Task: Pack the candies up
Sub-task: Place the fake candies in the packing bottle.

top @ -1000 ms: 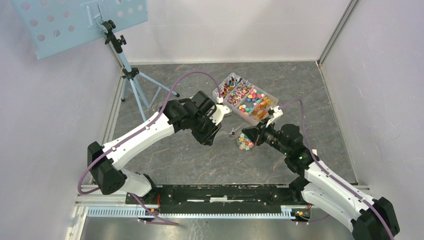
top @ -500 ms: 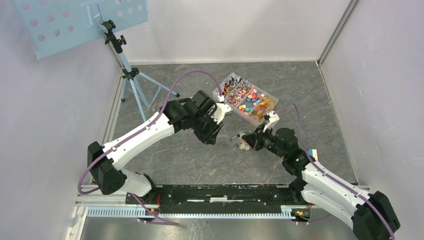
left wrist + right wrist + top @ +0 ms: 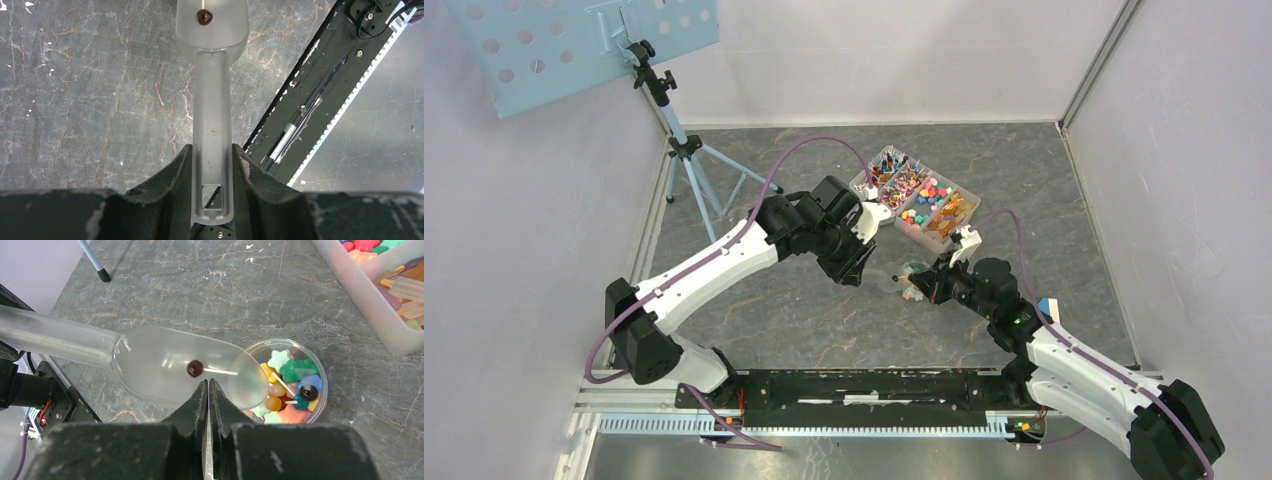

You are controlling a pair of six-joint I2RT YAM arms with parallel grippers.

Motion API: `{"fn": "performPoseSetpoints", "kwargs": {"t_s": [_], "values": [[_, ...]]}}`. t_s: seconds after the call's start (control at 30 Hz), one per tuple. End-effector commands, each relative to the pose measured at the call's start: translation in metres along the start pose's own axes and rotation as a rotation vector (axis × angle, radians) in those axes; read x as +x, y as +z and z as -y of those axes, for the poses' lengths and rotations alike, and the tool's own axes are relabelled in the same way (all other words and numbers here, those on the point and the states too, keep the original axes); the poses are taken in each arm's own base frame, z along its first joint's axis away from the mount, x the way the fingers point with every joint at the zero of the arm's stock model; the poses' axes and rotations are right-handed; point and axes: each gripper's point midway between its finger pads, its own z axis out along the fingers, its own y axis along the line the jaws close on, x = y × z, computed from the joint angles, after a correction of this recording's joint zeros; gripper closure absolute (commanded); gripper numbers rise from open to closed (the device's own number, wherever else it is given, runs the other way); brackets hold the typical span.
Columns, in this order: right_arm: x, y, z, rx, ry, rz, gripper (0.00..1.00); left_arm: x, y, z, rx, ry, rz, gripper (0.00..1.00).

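My left gripper (image 3: 212, 150) is shut on the handle of a translucent plastic scoop (image 3: 212, 100). One dark red lollipop candy (image 3: 204, 16) lies in the scoop's bowl. In the right wrist view the scoop bowl (image 3: 165, 370), with that candy (image 3: 195, 368), hangs over the left rim of a small clear round cup (image 3: 322, 390) full of mixed candies (image 3: 290, 371). My right gripper (image 3: 208, 382) is shut, with its tips at the scoop's near edge and just left of the cup. In the top view the left gripper (image 3: 861, 262), the cup (image 3: 914, 292) and the right gripper (image 3: 927, 283) sit close together.
A clear divided tray (image 3: 961, 190) of sorted candies stands behind the cup, and its wall shows in the right wrist view (image 3: 370, 305). A tripod (image 3: 686, 150) holding a perforated plate stands at the back left. The black rail (image 3: 854, 385) runs along the near edge.
The left arm has kept the scoop close to the cup. The right wrist has shifted lower, and the cup shows less in the top view.
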Motion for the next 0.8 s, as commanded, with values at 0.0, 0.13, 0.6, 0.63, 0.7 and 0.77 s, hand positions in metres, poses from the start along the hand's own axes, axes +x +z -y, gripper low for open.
{"fn": "performPoseSetpoints", "kwargs": {"t_s": [0.0,0.13,0.6,0.63,0.7,0.77], "values": [[-0.001,0.0,-0.001,-0.005,-0.016,0.017,0.93,-0.033,-0.007,0.012,0.045,-0.017,0.098,0.98],[0.0,0.0,0.0,-0.002,-0.019,0.014,0.93,-0.035,-0.006,0.011,0.041,-0.014,0.098,0.98],[-0.061,-0.004,-0.015,0.022,-0.173,0.1,0.69,-0.04,-0.019,0.002,-0.015,0.042,0.089,0.98],[-0.072,-0.007,-0.019,0.016,-0.207,0.121,0.64,-0.041,-0.021,0.003,-0.013,0.042,0.1,0.98],[-0.092,-0.013,-0.031,-0.02,-0.306,0.178,0.51,-0.039,-0.022,0.008,0.016,0.037,0.11,0.98],[-0.104,-0.019,-0.049,-0.109,-0.427,0.235,0.46,-0.036,-0.025,0.013,0.035,0.035,0.113,0.98]]}}
